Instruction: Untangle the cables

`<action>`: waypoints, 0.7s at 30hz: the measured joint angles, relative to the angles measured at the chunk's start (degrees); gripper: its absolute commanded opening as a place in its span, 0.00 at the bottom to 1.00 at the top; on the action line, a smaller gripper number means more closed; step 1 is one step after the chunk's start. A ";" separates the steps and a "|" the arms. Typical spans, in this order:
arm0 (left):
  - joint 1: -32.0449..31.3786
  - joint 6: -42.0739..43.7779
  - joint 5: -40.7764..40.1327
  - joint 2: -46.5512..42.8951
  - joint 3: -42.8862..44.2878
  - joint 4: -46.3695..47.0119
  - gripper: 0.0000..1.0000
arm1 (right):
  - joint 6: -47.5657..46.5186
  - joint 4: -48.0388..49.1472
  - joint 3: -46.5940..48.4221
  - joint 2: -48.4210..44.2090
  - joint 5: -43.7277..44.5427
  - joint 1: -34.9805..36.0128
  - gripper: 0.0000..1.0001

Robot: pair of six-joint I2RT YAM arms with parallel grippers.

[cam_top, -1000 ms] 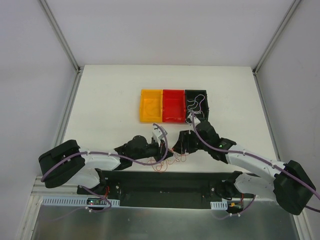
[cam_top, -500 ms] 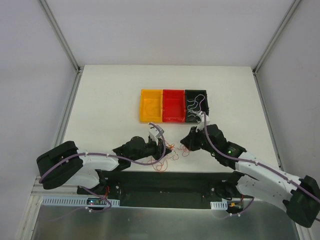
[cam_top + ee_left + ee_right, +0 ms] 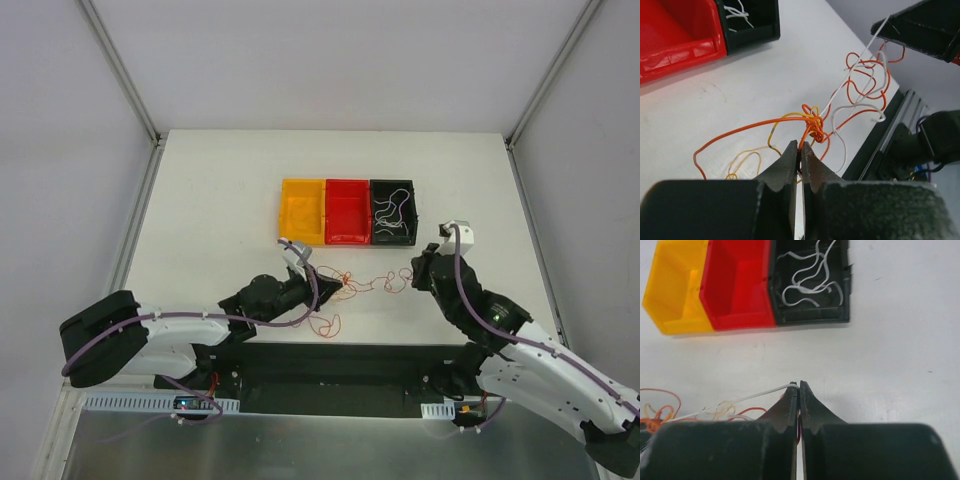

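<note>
two robot arms stretch a tangle of thin cables (image 3: 365,285) between them over a white table (image 3: 220,200). the left pincer (image 3: 332,287) is closed tight on orange and yellow strands just beside a small knot (image 3: 812,125), apparently to anchor the clump. the right pincer (image 3: 412,276) is clamped on the end of one white cable (image 3: 740,401), which runs taut from its tips back toward the knot. the pull looks meant to draw that strand out while the other side is held firm. in the left wrist view, red, orange and white loops hang loose around the knot, and pale yellow loops lie on the table near its front edge.

behind the tangle, apart from it, three small bins stand touching in a row: a yellow bin (image 3: 302,212), a red bin (image 3: 347,212) and a black bin (image 3: 413,215). the black one holds several curly sorted white cables (image 3: 807,282). no cables show in the red or yellow ones. the colours suggest each freed cable goes to its matching bin, so the white strand probably belongs in the black bin, which is the one nearest the right pincer.

the table is plain matte white. pale grey walls (image 3: 330,60) enclose it, with slim metal posts (image 3: 120,70) rising at the corners. a dark rail (image 3: 330,365) along the near edge carries the arms.
</note>
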 measured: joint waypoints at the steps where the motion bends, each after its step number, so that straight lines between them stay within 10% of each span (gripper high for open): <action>1: -0.17 -0.94 -1.70 -1.36 -0.70 0.63 0.00 | -0.11 -1.49 1.07 -0.35 2.29 0.04 0.00; 11: -0.07 -12.98 -22.05 -9.09 -5.55 -10.67 0.00 | 0.24 -8.81 3.74 -9.29 20.68 -0.85 0.00; 21: -0.07 -14.69 -25.75 -7.50 -5.33 -17.99 0.00 | -2.43 -9.73 2.84 -13.88 24.06 -1.01 0.01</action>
